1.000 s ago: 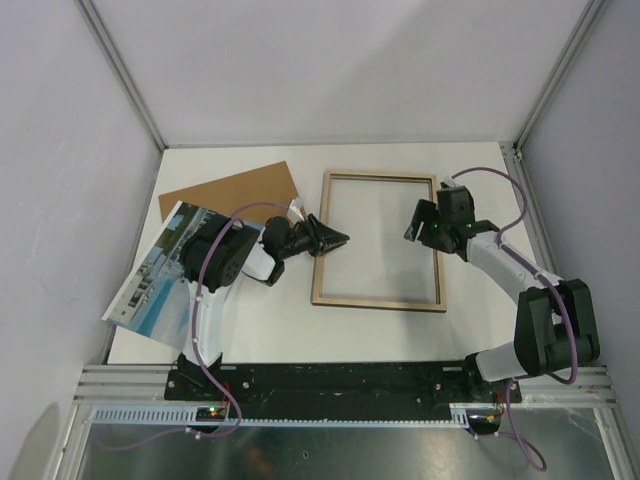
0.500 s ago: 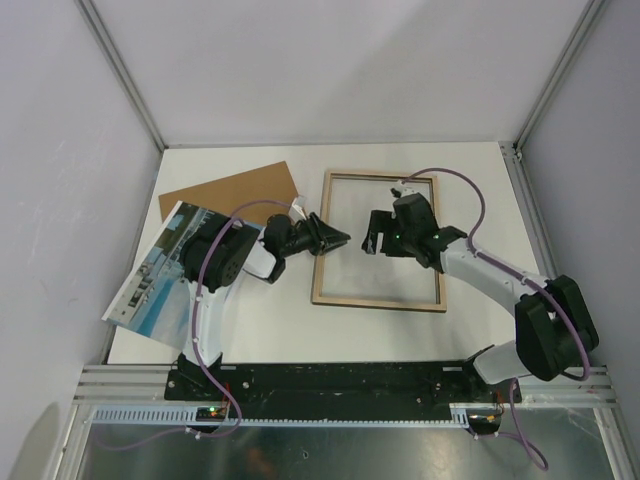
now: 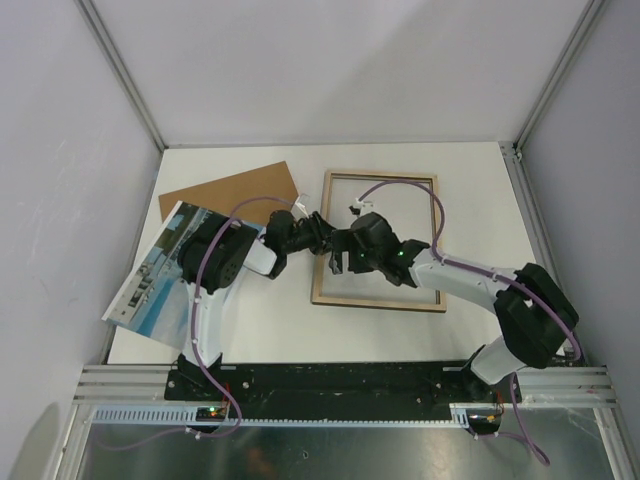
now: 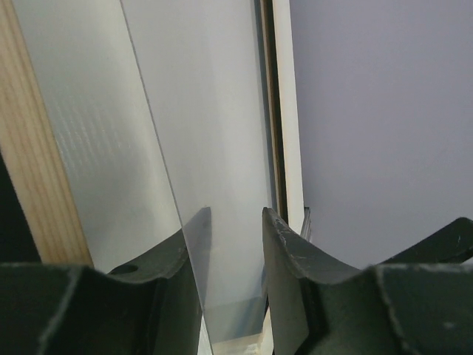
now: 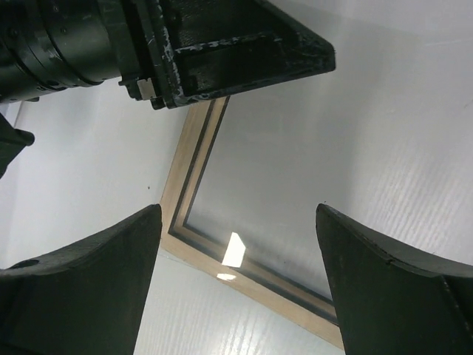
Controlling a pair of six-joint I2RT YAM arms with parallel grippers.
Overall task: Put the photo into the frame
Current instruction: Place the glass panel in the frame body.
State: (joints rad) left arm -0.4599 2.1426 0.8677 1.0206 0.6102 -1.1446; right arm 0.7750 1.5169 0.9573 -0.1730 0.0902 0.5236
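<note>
The photo (image 3: 145, 288) lies at the left edge of the table (image 3: 262, 322), well apart from the frame (image 3: 360, 302) lying back-up mid-table, where my left gripper (image 4: 224, 225), jaws partly apart, has the edge of the frame's clear pane between them and my right gripper (image 5: 238, 213), jaws wide, is empty, so I judge I'm readying the frame and must next fetch the print.

Frame (image 3: 380, 302) flat centre, photo (image 3: 150, 285) far left

Photo (image 3: 150, 285) half hidden under left arm (image 3: 215, 262).
</note>
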